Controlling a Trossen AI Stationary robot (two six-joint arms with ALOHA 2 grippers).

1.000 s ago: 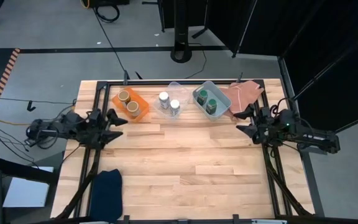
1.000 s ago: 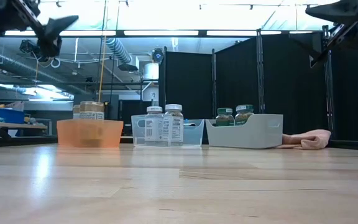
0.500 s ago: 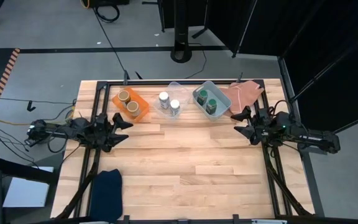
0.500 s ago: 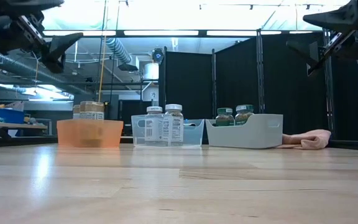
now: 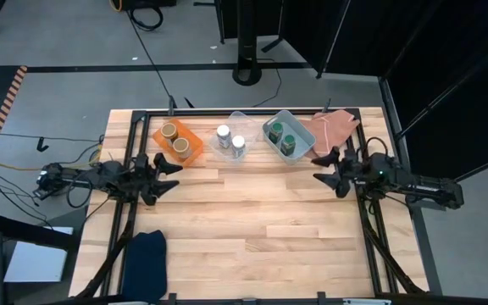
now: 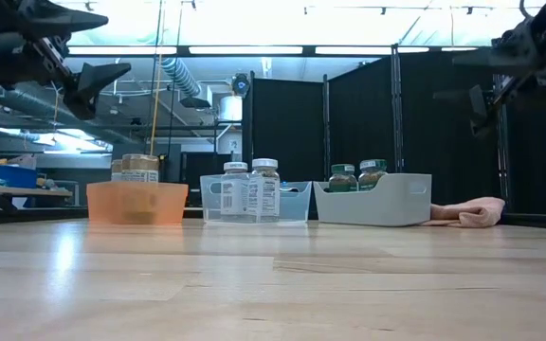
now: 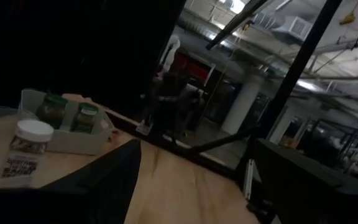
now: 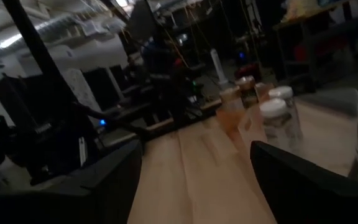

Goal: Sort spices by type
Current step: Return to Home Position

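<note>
The spices stand in three trays along the far edge. Two tan-topped jars [image 5: 174, 138] are in the orange tray [image 5: 195, 154]. Two white-lidded jars [image 5: 231, 138] are in the clear tray [image 5: 236, 115]. Two green-lidded jars [image 5: 283, 137] are in the grey-blue tray [image 5: 300, 130]. My left gripper [image 5: 168, 170] hovers open above the table's left edge, pointing toward the middle, with nothing between its fingers [image 7: 86, 186]. My right gripper [image 5: 320, 168] hovers open above the right edge, also empty [image 8: 194, 186]. In the low view both grippers [image 6: 102, 47] [image 6: 472, 80] hang high above the wood.
A pink cloth [image 5: 335, 127] lies at the far right corner beside the grey-blue tray. A dark blue cloth [image 5: 146, 261] lies at the near left edge. Black frame rails [image 5: 252, 111] border the table. The wooden middle and near part [image 5: 261, 229] holds nothing.
Both grippers have sunk a little and come slightly inward toward the table's middle, still well above the wood. Their fingers keep the same gap. The jars and trays have not moved.
</note>
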